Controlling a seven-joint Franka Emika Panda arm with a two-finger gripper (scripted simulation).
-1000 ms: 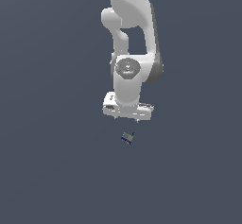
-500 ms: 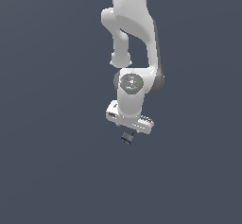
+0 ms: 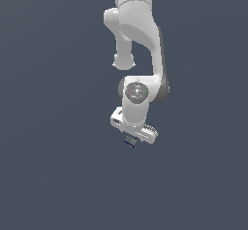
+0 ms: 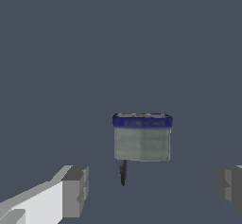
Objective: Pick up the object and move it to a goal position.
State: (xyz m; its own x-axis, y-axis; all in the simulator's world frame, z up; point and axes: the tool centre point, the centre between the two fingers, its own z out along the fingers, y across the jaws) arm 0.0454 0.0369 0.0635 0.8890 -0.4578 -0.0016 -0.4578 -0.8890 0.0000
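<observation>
- The white jointed robot arm (image 3: 138,54) reaches down from 12 o'clock in the exterior view.
- Its white gripper (image 4: 153,190) with grey finger pads (image 4: 75,190) is spread wide, holding nothing.
- The tiny boxy object with navy-blue rim and grey sides (image 3: 129,142) sits at the gripper's 6 o'clock there; in the wrist view (image 4: 142,137) it lies between the pads, touching neither.

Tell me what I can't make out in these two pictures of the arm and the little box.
- Exterior view: the gripper's fingers are too small and hidden under the hand, so their spread is unreadable here.
- Exterior view: the object is tiny and partly covered by the gripper; no contact can be judged.
- Wrist view: the fingers' rear parts are cut off by the picture's edges.
- Wrist view: the object's rim marking is blurred.
- No goal marker shows in either view.
</observation>
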